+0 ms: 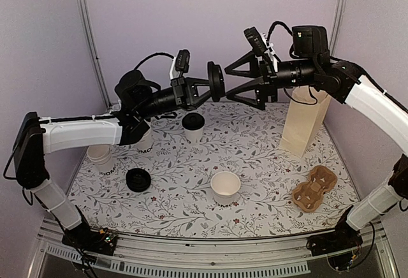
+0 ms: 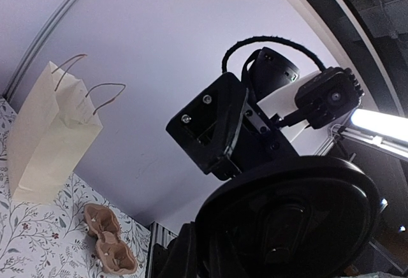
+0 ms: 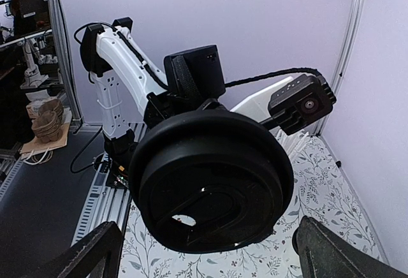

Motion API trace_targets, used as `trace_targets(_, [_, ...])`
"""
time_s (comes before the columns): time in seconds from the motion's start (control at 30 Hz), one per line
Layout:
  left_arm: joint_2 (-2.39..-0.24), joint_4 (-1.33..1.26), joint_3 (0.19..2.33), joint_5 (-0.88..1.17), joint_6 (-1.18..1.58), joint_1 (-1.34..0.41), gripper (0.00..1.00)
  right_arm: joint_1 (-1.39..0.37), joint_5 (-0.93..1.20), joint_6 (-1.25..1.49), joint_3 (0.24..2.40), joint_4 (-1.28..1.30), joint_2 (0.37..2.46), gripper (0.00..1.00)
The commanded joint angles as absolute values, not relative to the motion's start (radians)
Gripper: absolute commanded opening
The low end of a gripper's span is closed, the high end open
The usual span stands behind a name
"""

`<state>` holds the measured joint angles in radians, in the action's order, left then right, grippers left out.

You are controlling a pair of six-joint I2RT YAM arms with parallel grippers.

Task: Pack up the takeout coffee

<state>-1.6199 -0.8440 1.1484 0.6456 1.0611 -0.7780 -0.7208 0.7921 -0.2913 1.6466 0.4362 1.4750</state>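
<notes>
Left gripper [image 1: 208,85]: jaws together, clamped on the edge of a round black lid [image 1: 217,81], held on edge in the air above the far part of the table [image 1: 268,144].

Right gripper [image 1: 228,83]: jaws fully apart, holding nothing, pointed at the lid's face from just beside it; contact could not be told.

Takeout coffee cup [image 1: 193,128]: small white cup, upright on the table below and a little behind the raised lid, well apart from both grippers. Its top was dark; lid or drink could not be told.

Other stock: empty white cup [image 1: 225,187] near the front centre; spare lids [image 1: 138,179] front left; stacked cups [image 1: 102,157] far left; paper bag [image 1: 305,122] upright at the right rear; cup carrier [image 1: 313,189] lying flat front right, nothing in it.

Step in hand, as judged: lidding, with the lid apparently being passed or presented between the arms; packing not begun.

Next move, as judged: one arm must keep a firm edge grip, turn the lid flat, centre it over the cup rim and press evenly, with the cup kept from tipping.
</notes>
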Motion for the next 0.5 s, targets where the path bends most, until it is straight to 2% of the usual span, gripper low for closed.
trace_targets(0.0, [-1.640,-0.903,1.175,0.661,1.073,-0.796,0.06,-0.726,0.828,-0.262,1.670,0.402,1.486,0.99])
trace_targets(0.2, [-1.646,-0.911,1.164,0.646,1.082,-0.800,0.06,-0.748,0.844,-0.279,1.671,0.417,1.492,0.98])
trace_targets(0.47, [-1.653,-0.931,1.163,0.643,1.094,-0.800,0.06,-0.757,0.837,-0.273,1.672,0.405,1.502,0.93])
